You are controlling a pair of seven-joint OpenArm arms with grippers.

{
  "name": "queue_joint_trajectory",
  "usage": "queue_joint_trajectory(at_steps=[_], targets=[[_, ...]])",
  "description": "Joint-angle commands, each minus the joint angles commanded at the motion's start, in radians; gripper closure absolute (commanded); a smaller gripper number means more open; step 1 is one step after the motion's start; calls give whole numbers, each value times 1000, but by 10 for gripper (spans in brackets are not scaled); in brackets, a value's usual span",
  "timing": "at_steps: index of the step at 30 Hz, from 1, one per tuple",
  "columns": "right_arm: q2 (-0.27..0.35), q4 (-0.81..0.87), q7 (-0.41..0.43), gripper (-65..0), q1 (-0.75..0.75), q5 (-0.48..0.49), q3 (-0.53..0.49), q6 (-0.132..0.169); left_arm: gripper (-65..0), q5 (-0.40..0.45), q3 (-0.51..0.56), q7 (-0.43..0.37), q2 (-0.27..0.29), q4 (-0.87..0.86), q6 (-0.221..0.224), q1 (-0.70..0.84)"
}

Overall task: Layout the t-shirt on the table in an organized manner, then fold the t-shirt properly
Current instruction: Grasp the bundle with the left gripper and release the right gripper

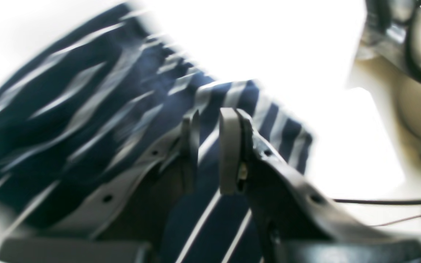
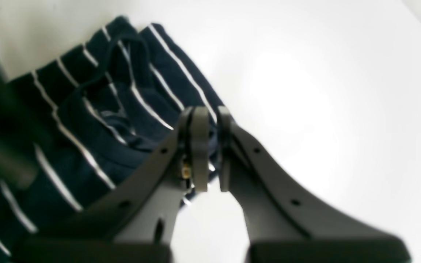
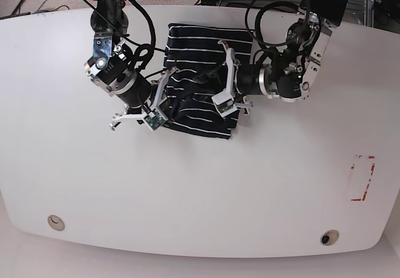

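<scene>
The shirt (image 3: 199,90) is very dark navy, near black, with thin white stripes evenly spaced across it; both wrist views show the same dark blue cloth (image 1: 86,120) and pale lines (image 2: 86,120). The table (image 3: 187,197) is glossy white with a small red rectangular outline (image 3: 362,178) near one edge. The left gripper (image 1: 210,146) has grey pads on dark fingers; the right gripper (image 2: 210,146) is dark grey.

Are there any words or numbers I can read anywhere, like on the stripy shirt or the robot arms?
No readable text anywhere.
The t-shirt: only white stripes, no print or label showing.
The table: a red rectangle outline, a mark, not letters.
The left gripper and right gripper: no lettering can be made out; the left wrist view is blurred.
</scene>
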Motion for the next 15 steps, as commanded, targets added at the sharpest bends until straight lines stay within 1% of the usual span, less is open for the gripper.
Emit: queue_joint_trajectory(at_steps=[2,4,7,9,11,15], targets=[[0,0,0,-35,2,0,15,2,-88,12,15,-2,12,-31,0,-9],[0,0,0,-35,6,0,23,2,-88,48,23,-21,31,-55,0,-9],[3,0,0,-35,6,0,23,2,-88,126,49,-72,57,-86,0,-5],[20,3,0,-35,5,2,23,2,-88,164,77,-86,69,-120,0,-6],[28,5,0,-35,3,5,23,2,-88,201,112,-92,81,-189,0,-9],[25,9,0,-35,0,5,23,2,-86,233,121,-95,83,-288,0,-14]])
